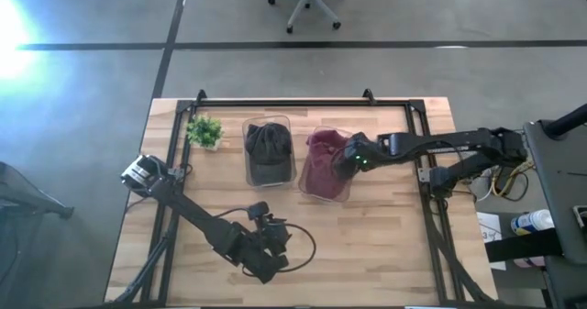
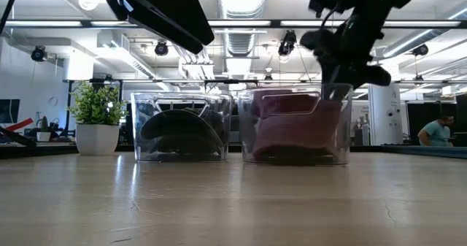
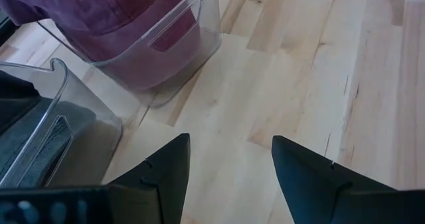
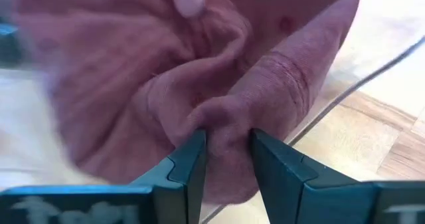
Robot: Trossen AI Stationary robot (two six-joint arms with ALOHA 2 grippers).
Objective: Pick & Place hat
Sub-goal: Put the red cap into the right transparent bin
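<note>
The right gripper (image 4: 226,147) reaches over the right-hand clear bin (image 1: 341,192) on the tabletop (image 1: 385,245), its fingers (image 4: 189,161) pinched on a fold of the maroon hat (image 1: 323,162), which sits in that bin. Beside it a second clear bin (image 1: 268,176) holds a dark grey hat (image 1: 268,148), with a small potted plant (image 1: 204,130) just to its left. The left gripper (image 3: 229,171) hangs over bare wood near the front edge, fingers spread and apparently empty.
</note>
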